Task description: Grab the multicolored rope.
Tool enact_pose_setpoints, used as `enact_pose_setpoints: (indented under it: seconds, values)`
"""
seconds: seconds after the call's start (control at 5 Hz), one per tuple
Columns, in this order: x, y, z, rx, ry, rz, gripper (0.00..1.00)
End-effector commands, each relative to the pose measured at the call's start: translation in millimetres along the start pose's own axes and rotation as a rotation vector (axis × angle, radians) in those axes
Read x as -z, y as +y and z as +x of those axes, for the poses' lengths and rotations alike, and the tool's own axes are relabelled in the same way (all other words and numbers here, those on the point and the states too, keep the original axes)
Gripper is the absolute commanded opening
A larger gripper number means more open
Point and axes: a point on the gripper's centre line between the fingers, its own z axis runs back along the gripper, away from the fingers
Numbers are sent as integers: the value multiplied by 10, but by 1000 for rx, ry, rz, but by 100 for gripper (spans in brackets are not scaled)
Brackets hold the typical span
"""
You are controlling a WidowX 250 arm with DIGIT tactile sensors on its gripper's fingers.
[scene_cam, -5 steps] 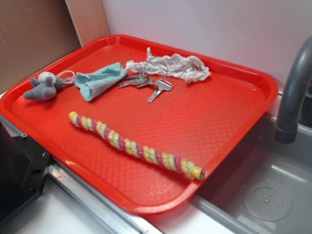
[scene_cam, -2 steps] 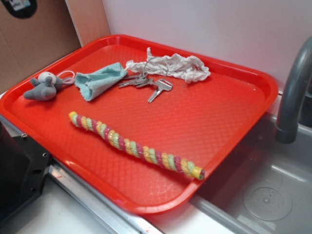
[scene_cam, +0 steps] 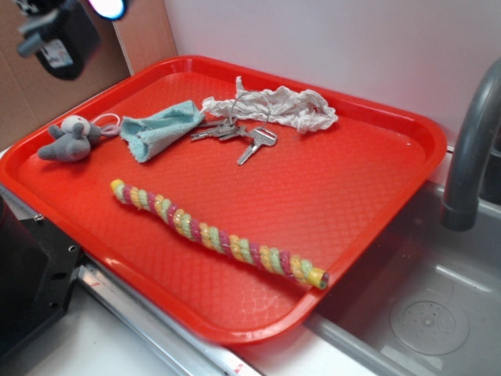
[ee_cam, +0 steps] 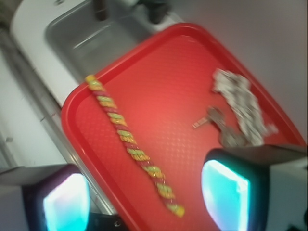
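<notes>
Exterior view first: my arm (scene_cam: 59, 35) now shows at the top left corner, a dark body with a bright light on it, above the cardboard backdrop; a second ago that corner held only cardboard, and shortly after just a dark edge had crept in. Nothing on the red tray (scene_cam: 407, 149) has shifted since then.

My fingers (ee_cam: 147, 195) are released, spread wide with open air between them: in the wrist view the two glowing teal pads (ee_cam: 225, 195) stand at the bottom left and bottom right, holding nothing, well above the tray.

The multicolored rope (scene_cam: 215, 235) lies flat on the tray along its near long side, apart from the other things. Its long axis runs diagonally in the exterior view, from the yellow tip near the tray's left part down to the other end close to the near right rim, beside the sink (scene_cam: 430, 313). It bends slightly along the way. In the wrist view the rope (ee_cam: 132, 149) runs from upper left, near the rim next to the sink, down toward the gap between my pads, its lower end lying between them in the picture.

At the tray's far side sit a grey plush mouse (scene_cam: 69, 139), a small teal cloth (scene_cam: 160, 129), a bunch of keys (scene_cam: 239, 137) and a white wrinkly rag (scene_cam: 278, 106); the keys lie between cloth and rag, touching both.
</notes>
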Motion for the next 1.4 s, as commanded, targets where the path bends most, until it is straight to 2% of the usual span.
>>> enact_pose_setpoints:
  seconds: [0.0,0.2,0.4,0.6,0.8,1.2]
  values:
    - [301,-46,18,269,8,35,100]
    - [516,-59,-26,250,40,75,100]
    - [694,-82,-54,262,49,73,100]
    - [925,-104,-81,288,78,42,100]
    - [1216,-134,-114,295,132,18,100]
    - [1608,-225,-163,345,243,17,100]
